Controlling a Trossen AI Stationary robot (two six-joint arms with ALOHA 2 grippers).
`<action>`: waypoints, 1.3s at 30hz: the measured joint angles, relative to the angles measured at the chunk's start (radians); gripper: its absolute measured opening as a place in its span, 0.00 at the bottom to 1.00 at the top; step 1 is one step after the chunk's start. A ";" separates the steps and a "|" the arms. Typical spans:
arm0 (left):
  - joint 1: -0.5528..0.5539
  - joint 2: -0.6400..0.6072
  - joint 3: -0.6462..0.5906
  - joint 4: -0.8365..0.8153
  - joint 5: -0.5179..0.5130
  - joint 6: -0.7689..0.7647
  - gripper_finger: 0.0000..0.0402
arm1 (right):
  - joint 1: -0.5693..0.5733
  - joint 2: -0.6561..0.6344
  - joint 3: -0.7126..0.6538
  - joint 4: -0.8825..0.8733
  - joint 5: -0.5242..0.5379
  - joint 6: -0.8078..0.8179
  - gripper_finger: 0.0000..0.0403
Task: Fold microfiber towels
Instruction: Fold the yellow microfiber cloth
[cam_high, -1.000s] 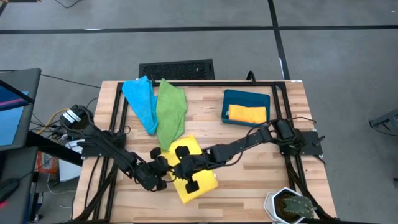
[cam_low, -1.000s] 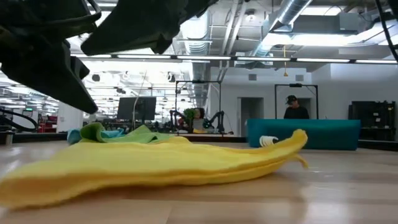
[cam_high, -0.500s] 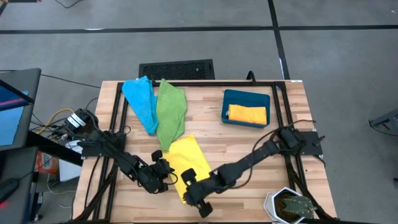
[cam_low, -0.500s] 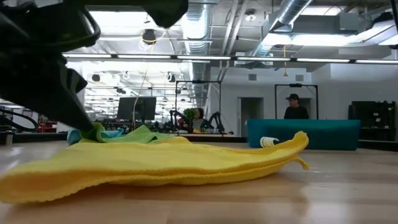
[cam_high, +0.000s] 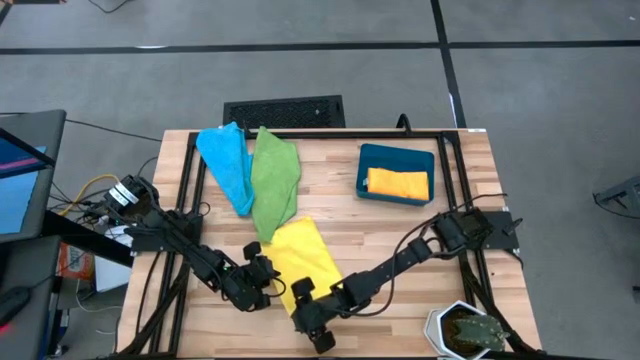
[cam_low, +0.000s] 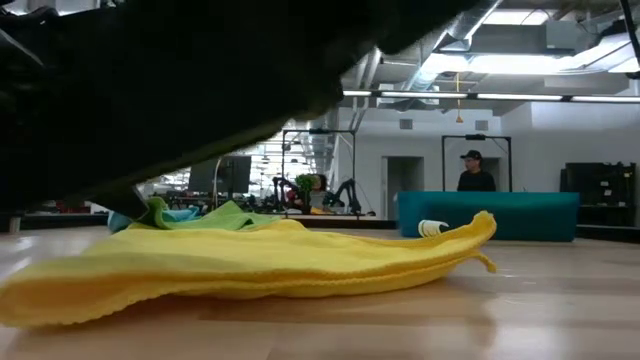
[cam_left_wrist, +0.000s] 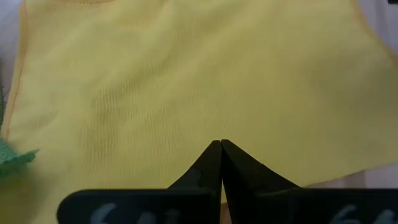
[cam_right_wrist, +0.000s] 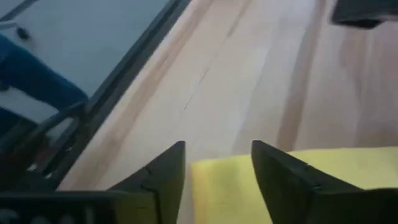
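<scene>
A yellow microfiber towel (cam_high: 303, 258) lies flat on the wooden table, near the front, and shows in the low view (cam_low: 260, 265). My left gripper (cam_high: 264, 283) is shut, with its tips on the towel (cam_left_wrist: 186, 81) by its left edge. My right gripper (cam_high: 308, 318) is open at the towel's near corner (cam_right_wrist: 211, 180), one finger on either side of it. A light blue towel (cam_high: 226, 165) and a green towel (cam_high: 274, 180) lie side by side at the far left. An orange towel (cam_high: 397, 183) lies in the bin. My left gripper presses its shut fingertips (cam_left_wrist: 221, 148) down on the yellow towel's top face, a little in from the left edge, slanting down from the table's left. The towel lies flat on the table under them. Whether my right gripper touches the towel's corner I cannot tell.
A dark teal bin (cam_high: 396, 157) stands at the far right. A white bowl with dark contents (cam_high: 465, 330) sits at the near right corner. Black frame rails (cam_high: 190, 180) run along the table's left and right sides. Bare wood (cam_high: 390, 225) lies between the towel and the bin.
My right gripper has left the top of the yellow towel, gone toward the table's near edge and down, and now stands at the towel's near corner. The towel stays flat on the table. The arm now fills the top left of the low view.
</scene>
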 joint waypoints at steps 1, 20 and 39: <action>0.000 0.000 0.000 0.001 0.000 -0.003 0.00 | 0.003 0.000 0.003 -0.001 0.015 0.002 0.52; 0.000 0.000 0.000 -0.008 -0.007 -0.017 0.00 | 0.042 0.072 -0.001 0.037 0.135 0.004 0.51; 0.000 0.000 0.000 -0.021 -0.007 -0.017 0.00 | 0.041 0.097 0.089 -0.119 0.176 0.048 0.05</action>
